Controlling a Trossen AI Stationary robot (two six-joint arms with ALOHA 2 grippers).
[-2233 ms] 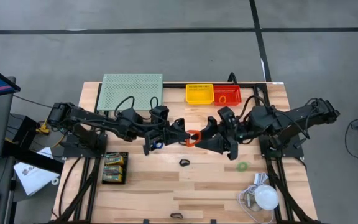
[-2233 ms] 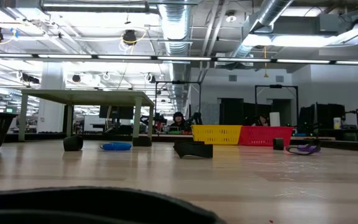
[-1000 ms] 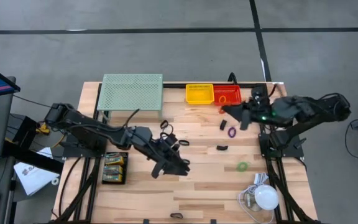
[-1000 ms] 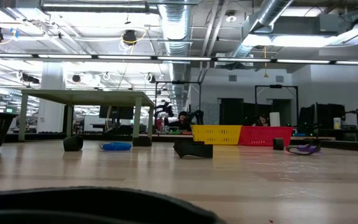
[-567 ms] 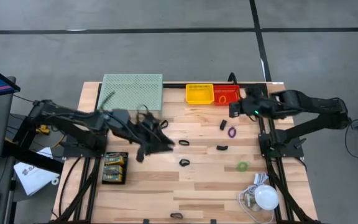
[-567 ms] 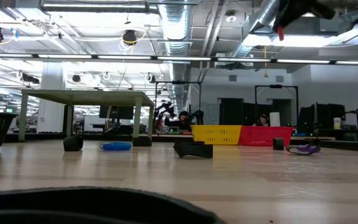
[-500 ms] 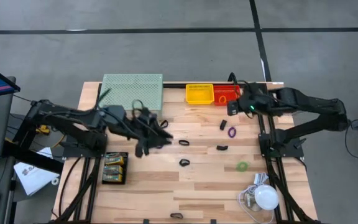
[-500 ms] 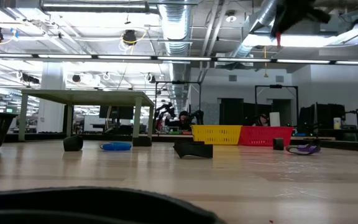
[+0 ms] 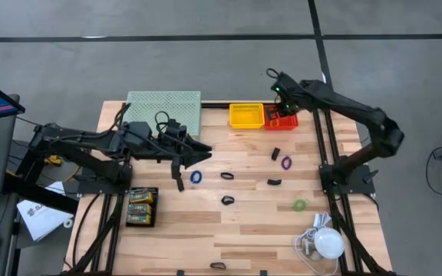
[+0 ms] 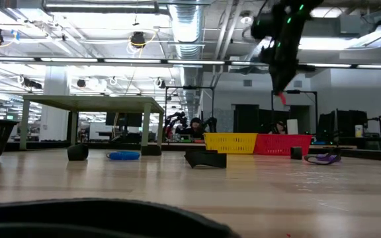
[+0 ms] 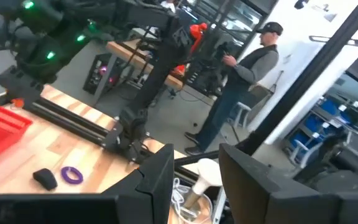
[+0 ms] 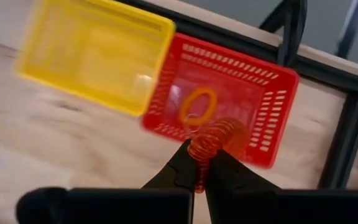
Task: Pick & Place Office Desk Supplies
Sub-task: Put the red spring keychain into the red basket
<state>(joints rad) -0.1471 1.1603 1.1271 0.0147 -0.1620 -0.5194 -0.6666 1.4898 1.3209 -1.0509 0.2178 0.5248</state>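
Observation:
My right gripper [image 9: 282,106] hangs above the red basket [image 9: 281,117] at the table's far edge, shut on an orange coiled ring [image 12: 217,138]. A second orange ring [image 12: 197,106] lies inside that basket. The yellow basket [image 9: 246,116] stands beside it. My left gripper [image 9: 204,156] hovers open and holds nothing at the table's middle left, by the blue ring [image 9: 196,177]. Black clips [image 9: 226,175], a purple ring [image 9: 286,162] and a green ring [image 9: 300,205] lie loose on the wood. Green card-backed packs [image 9: 141,206] lie at the near left. My right gripper pinches the orange coiled ring by its near part [image 12: 199,154] between its two fingers. The fingers come from above, pointing down. The ring is lifted clear and stands out past the fingertips, over the red basket's near wall [image 12: 185,132].
A pale-green mesh stand [image 9: 162,113] takes up the far left corner. A white dome with a cord [image 9: 328,244] sits at the near right. More black clips [image 9: 273,182] lie mid-table. A person [image 11: 244,81] stands in the room beyond the table.
My right gripper, shut on the orange ring, has swung toward the table's far edge and now stands over the red basket. My left gripper has drawn back from the table's middle toward the far left.

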